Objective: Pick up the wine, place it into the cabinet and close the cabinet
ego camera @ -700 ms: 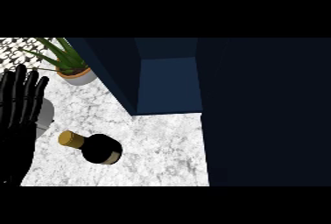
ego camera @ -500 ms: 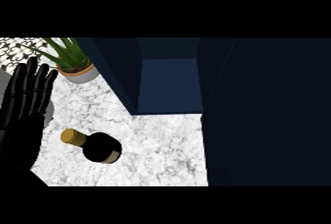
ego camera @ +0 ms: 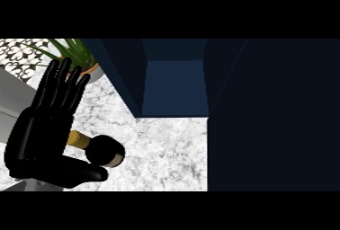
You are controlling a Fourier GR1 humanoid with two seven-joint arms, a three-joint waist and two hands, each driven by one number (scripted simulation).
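The wine bottle [ego camera: 103,151] stands upright on the marble counter [ego camera: 166,152], dark-bodied, with its gold neck [ego camera: 79,139] pointing up-left. My left hand [ego camera: 43,134] is open, its fingers straight and pointing away from me. It sits right at the bottle's left and covers the end of the neck, and its thumb [ego camera: 79,173] stretches out just below the bottle. Behind the bottle the cabinet [ego camera: 172,87] stands open and shows a blue interior. My right hand does not show.
A potted plant [ego camera: 76,58] stands at the back left, beside the cabinet's left wall and just past my fingertips. A large dark panel [ego camera: 272,117], apparently the cabinet's door, fills the right side. A patterned wall shows at the top left.
My left hand has moved right from the view's left edge and now reaches the bottle's neck. The bottle and the cabinet have stayed put.
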